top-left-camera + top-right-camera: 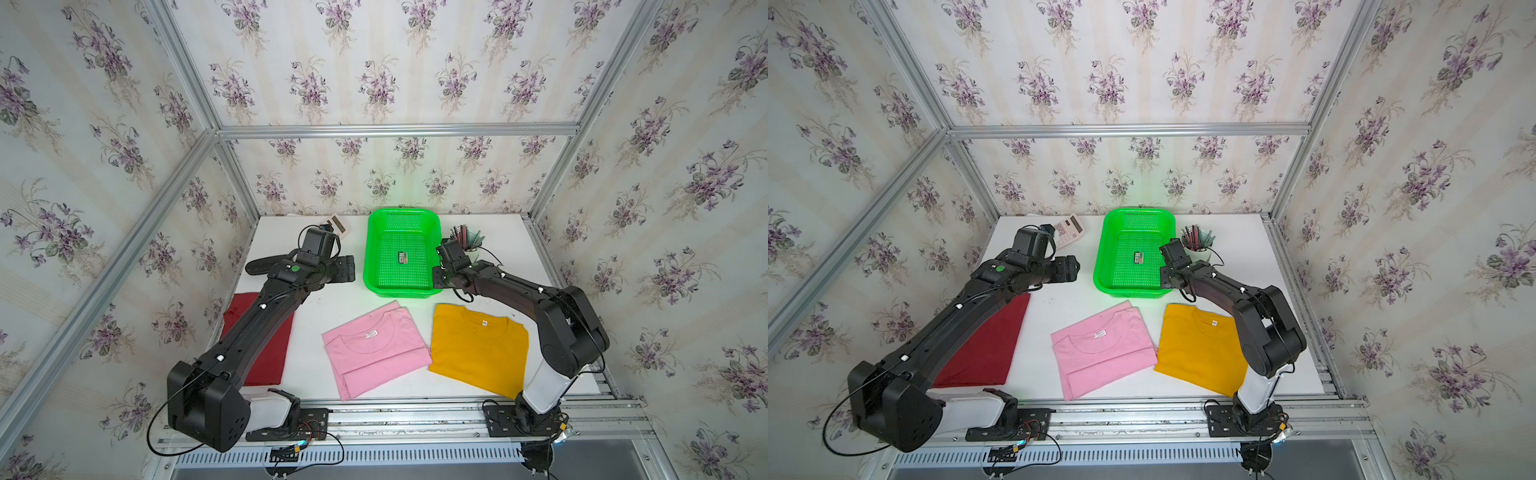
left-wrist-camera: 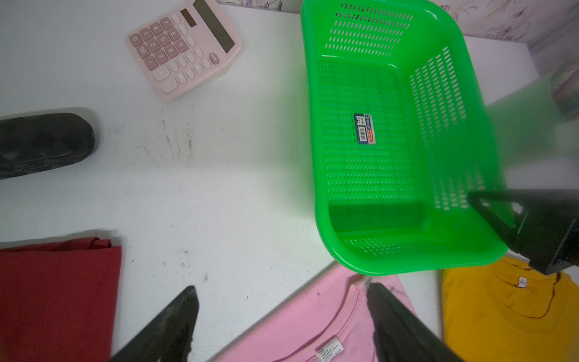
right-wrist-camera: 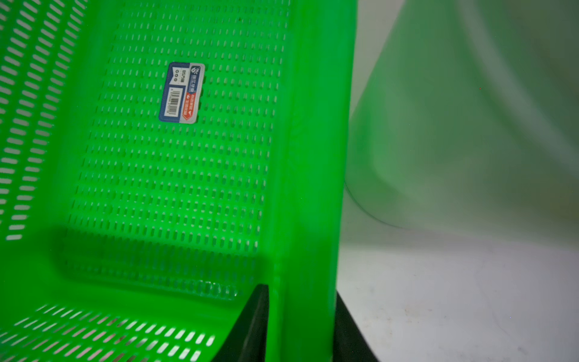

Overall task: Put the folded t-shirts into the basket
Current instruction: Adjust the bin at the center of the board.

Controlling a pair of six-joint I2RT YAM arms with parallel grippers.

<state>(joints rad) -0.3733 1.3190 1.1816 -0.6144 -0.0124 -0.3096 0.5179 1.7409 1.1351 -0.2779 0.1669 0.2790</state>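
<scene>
The green basket (image 1: 399, 222) (image 1: 1133, 220) (image 2: 369, 31) stands at the back middle of the table with only a sticker inside. In front of it three folded t-shirts lie flat: dark red (image 1: 272, 353) (image 1: 988, 345) partly under my left arm, pink (image 1: 374, 353) (image 1: 1100, 353) (image 2: 313, 319) in the middle, mustard yellow (image 1: 478, 349) (image 1: 1200, 349) (image 2: 501, 313) on the right. My left gripper (image 1: 347, 269) (image 1: 1071, 268) (image 2: 281, 286) hangs open above the table, left of the basket. My right gripper (image 1: 437, 278) (image 1: 1165, 276) (image 3: 300, 290) is closing on the basket's right rim (image 3: 313, 156), near its front corner.
A pink calculator (image 1: 1069, 228) (image 2: 183, 47) lies at the back left. A pale green pencil cup (image 1: 469, 245) (image 1: 1198, 245) stands close beside the basket's right side, behind my right wrist. A long black object (image 1: 259, 266) (image 2: 44, 144) lies at the left edge.
</scene>
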